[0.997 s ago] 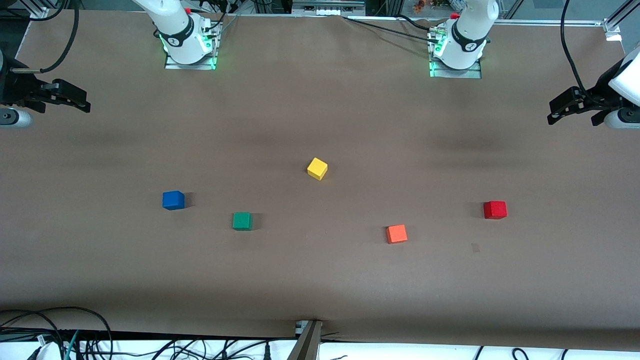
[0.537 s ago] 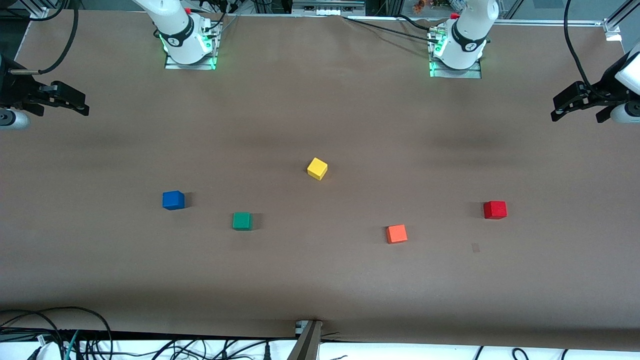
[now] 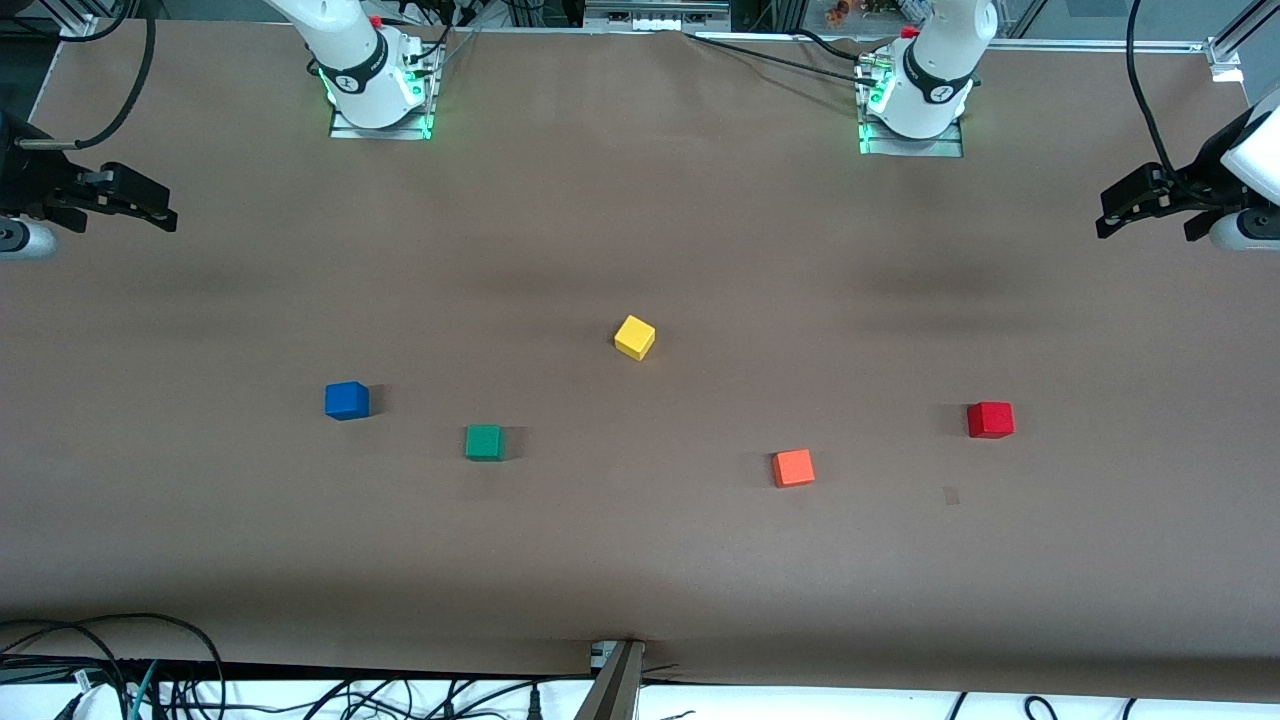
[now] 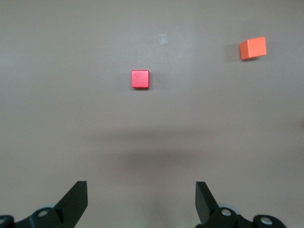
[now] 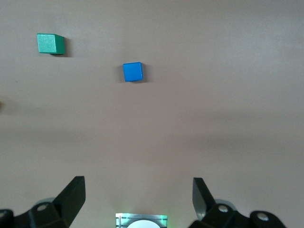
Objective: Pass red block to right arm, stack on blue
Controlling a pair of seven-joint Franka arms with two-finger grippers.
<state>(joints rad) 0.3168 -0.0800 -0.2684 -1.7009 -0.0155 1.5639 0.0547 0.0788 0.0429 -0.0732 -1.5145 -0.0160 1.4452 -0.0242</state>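
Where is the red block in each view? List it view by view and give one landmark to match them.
Front view: red block on the table toward the left arm's end.
Left wrist view: red block ahead of the open left gripper.
Right wrist view: not in it.
Shared landmark: orange block beside it.

red block standing alone, orange cube well apart
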